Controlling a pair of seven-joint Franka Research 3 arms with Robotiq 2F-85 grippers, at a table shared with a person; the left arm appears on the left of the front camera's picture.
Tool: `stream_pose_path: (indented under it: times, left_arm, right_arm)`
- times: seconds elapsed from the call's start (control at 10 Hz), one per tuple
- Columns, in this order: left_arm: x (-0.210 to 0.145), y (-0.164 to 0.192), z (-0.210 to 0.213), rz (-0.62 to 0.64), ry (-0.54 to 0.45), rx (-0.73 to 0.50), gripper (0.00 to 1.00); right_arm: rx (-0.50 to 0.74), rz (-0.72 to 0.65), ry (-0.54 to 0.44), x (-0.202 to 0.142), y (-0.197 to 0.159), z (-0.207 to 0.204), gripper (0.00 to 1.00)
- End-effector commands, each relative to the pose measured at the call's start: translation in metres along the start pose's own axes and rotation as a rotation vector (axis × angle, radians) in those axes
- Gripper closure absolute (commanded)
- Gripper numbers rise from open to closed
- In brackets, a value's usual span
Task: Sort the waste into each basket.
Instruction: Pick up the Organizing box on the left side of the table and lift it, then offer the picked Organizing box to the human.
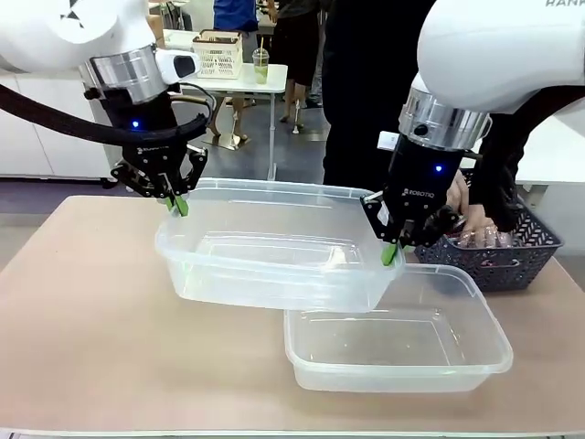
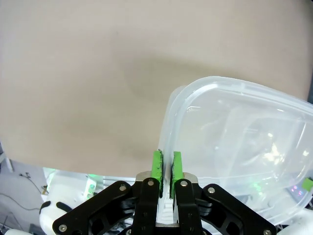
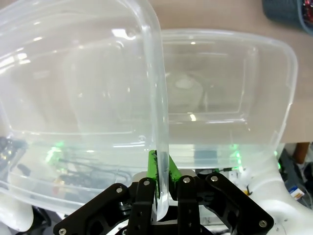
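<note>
The rim of the upper tub (image 1: 274,265) is pinched between the closed green pads of the left gripper (image 1: 178,203) at one end and the right gripper (image 1: 391,251) at the other. The tub is held off the table (image 1: 91,338), its right end over the lower tub (image 1: 402,352), which is set flat there. Waste (image 1: 480,238) is seen in the dark basket (image 1: 512,265) at far right, where a person's hand (image 1: 462,206) is placed.
</note>
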State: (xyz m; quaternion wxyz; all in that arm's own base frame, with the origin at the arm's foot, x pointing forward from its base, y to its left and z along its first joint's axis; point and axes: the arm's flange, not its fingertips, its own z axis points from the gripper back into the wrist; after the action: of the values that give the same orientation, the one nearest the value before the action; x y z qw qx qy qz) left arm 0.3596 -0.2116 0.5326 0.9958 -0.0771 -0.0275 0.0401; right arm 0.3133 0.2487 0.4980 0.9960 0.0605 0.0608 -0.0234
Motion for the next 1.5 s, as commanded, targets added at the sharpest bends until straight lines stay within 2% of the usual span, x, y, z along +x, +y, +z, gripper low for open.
stream_pose_path:
  times: [0.0, 1.4]
  left_arm:
    - [-0.0020, -0.0016, 0.0057, 0.005, -0.010, -0.014, 0.91]
    - [-0.0020, -0.0016, 0.0057, 0.005, -0.010, -0.014, 0.91]
  right_arm:
    - [-0.012, 0.018, -0.008, -0.0007, 0.0021, 0.0057, 0.94]
    - [-0.012, 0.018, -0.008, -0.0007, 0.0021, 0.0057, 0.94]
